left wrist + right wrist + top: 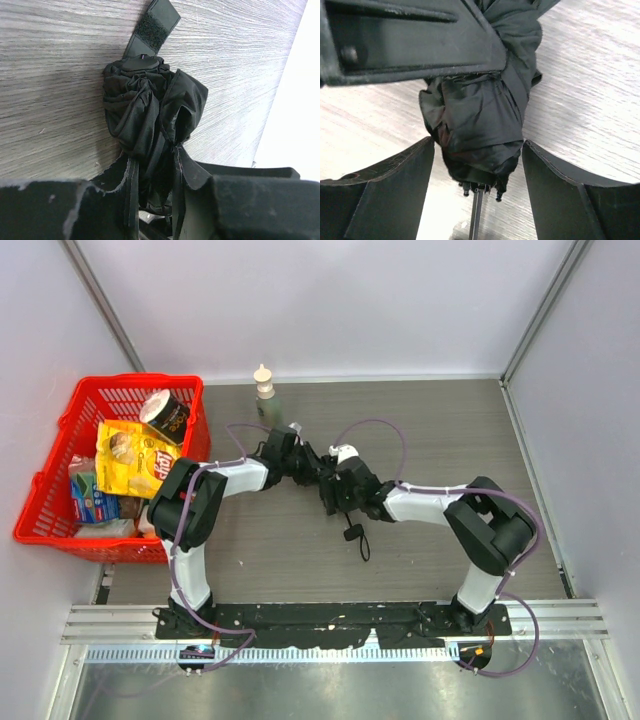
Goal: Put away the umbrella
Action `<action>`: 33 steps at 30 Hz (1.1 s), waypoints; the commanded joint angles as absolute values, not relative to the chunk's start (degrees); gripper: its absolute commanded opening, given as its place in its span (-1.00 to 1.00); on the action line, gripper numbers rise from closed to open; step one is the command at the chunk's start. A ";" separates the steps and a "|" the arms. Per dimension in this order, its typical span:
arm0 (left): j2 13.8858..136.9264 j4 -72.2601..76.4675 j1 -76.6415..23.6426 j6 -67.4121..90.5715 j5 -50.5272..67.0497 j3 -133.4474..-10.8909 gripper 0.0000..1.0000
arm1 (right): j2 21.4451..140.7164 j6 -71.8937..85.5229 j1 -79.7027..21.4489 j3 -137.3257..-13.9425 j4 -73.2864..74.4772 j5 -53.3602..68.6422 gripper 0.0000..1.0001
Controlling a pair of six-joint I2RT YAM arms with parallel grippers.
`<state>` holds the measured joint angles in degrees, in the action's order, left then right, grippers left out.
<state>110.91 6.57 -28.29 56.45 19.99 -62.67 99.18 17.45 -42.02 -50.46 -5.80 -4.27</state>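
Top view only: both arms reach inward and meet over the middle of the table [450, 430]. A filled red basket [60, 530] stands at far left and a small bottle [264, 390] at the back edge, both well apart from the work.
Umbrella position: the umbrella [145, 110] lies on the wood-grain top at centre, between the two grippers. Its handle [352, 533] and wrist loop [364, 550] point toward the near edge; only the top view shows them.
Left wrist only: the Velcro strap [152, 27] lies loose and flat beyond the bundle's capped end.
Claw, left: the left gripper [165, 177] pinches the folded fabric, and cloth fills the gap between its fingers [65, 210].
Right wrist only: a thin shaft [477, 210] and rib tips [466, 189] stick out of the bundle's lower end. A finger of the left gripper crosses the bundle's top.
Claw, right: the right gripper [477, 150] is spread, one finger on each side of the bundle. I cannot tell whether they touch it.
Umbrella look: collapsed, dark charcoal, bunched in loose crumpled folds.
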 commanded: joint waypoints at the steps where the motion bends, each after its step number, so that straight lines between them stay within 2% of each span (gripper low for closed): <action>1: 114.26 -1.93 -27.95 53.61 13.54 -58.97 -1.00 | 102.64 13.71 -44.56 -55.89 2.28 -23.02 0.48; 2: 114.17 -1.93 -27.95 53.61 13.54 -58.80 -1.00 | 103.18 13.62 -44.73 -56.16 2.02 -23.90 0.46; 4: 113.91 -1.76 -28.12 54.05 13.71 -58.54 -1.00 | 104.94 13.54 -44.74 -56.34 0.71 -24.34 0.26; 6: 113.64 -1.67 -28.12 54.05 13.97 -58.62 -1.00 | 106.43 13.62 -44.74 -55.99 -1.39 -23.30 -0.15; 7: 113.56 -1.76 -28.12 54.14 14.06 -58.54 -1.00 | 106.78 13.80 -44.74 -55.20 -2.19 -22.51 -0.51; 8: 113.64 -1.84 -28.12 54.14 14.06 -58.54 -0.99 | 106.87 14.23 -44.48 -53.63 -4.63 -20.15 -0.64; 9: 113.73 -1.67 -28.12 54.05 14.15 -58.54 -0.95 | 106.53 14.76 -44.21 -53.00 -5.62 -18.65 -0.86; 10: 113.99 -1.50 -28.04 54.05 14.24 -58.62 -0.88 | 106.52 15.29 -44.30 -51.69 -7.28 -16.37 -0.96; 14: 115.31 -1.06 -27.86 53.79 15.20 -59.50 -0.71 | 105.48 17.92 -41.06 -46.08 -13.78 -6.52 -0.99; 20: 115.66 -0.35 -28.12 53.79 16.08 -58.45 -0.44 | 106.61 30.31 -30.69 -36.83 -36.89 23.86 -0.99; 26: 116.54 1.14 -28.12 53.70 16.08 -58.71 -0.24 | 110.65 38.83 -29.09 -37.79 -47.17 34.52 -0.99; 33: 118.39 0.27 -28.12 53.18 16.61 -62.22 -0.06 | 113.38 45.26 -28.30 -36.83 -53.26 38.40 -0.99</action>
